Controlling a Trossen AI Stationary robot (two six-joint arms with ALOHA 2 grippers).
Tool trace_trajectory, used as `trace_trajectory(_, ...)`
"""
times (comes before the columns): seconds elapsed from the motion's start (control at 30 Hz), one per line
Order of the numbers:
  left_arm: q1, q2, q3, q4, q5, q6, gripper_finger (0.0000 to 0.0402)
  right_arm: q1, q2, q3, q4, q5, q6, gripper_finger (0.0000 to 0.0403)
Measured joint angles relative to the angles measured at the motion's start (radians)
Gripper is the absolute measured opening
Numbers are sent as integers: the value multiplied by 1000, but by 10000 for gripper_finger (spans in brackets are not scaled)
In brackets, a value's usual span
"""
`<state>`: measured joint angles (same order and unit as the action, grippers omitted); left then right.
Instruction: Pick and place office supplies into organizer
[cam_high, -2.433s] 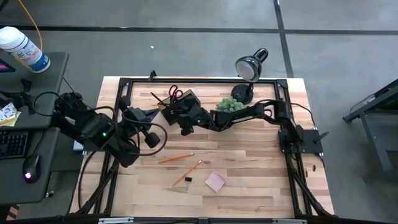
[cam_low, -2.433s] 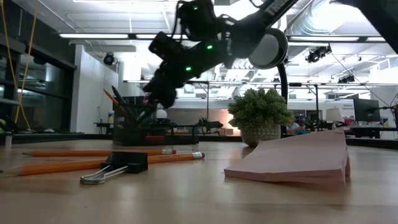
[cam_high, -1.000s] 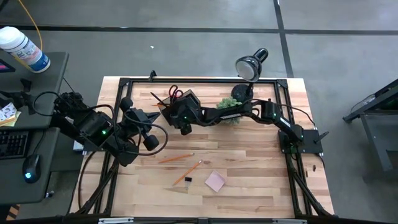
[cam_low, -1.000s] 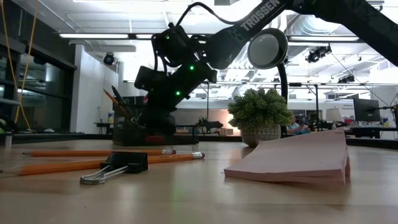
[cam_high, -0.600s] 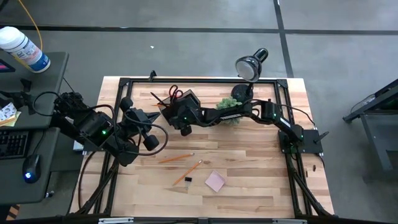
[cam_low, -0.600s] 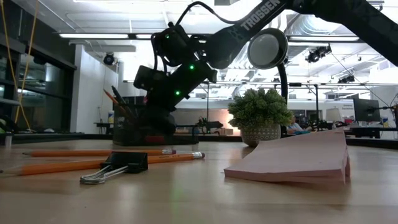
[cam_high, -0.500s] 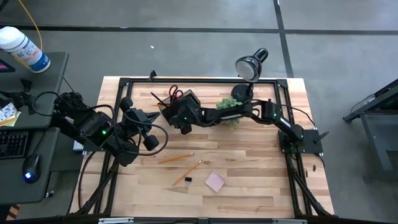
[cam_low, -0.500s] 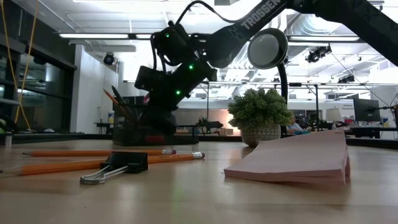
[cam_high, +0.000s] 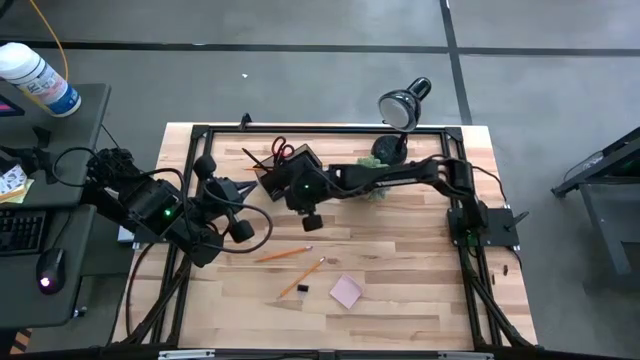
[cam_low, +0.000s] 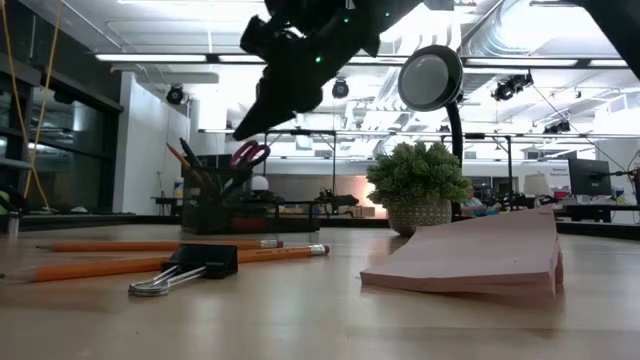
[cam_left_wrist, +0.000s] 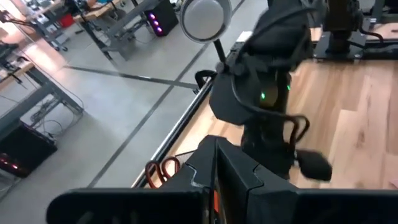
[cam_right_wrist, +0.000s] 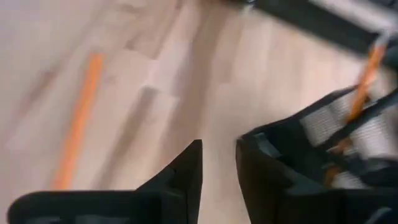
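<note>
your right gripper (cam_right_wrist: 217, 165) hangs just beside the organizer (cam_high: 285, 163), its fingers parted by a narrow gap with nothing between them. the left gripper (cam_left_wrist: 214, 186) waits on the organizer's other side, pinched shut and empty as far as you can see.

left to collect, all well apart from the organizer toward the front edge of the table (cam_high: 420, 300): two pencils (cam_high: 283, 254), a binder clip (cam_high: 302, 288) and the pink sticky-note pad (cam_high: 346, 291).

the risk as i judge it: the right gripper sits so close to the organizer's mesh wall that a careless swing could clip it or snag a pencil standing inside, tipping the box.

the low view shows you the scissors (cam_low: 250, 153) and pencils already upright in the organizer, and the gripper clear above them. the high view hides that height but shows where the loose items lie.
</note>
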<state>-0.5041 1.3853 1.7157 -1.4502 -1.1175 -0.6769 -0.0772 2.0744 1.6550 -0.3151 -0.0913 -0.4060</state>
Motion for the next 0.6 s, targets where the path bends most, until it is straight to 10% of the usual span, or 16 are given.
trace_trajectory(0.6,0,0,0,14,470,125,5,228,-10,-1,-287,-165,410,83)
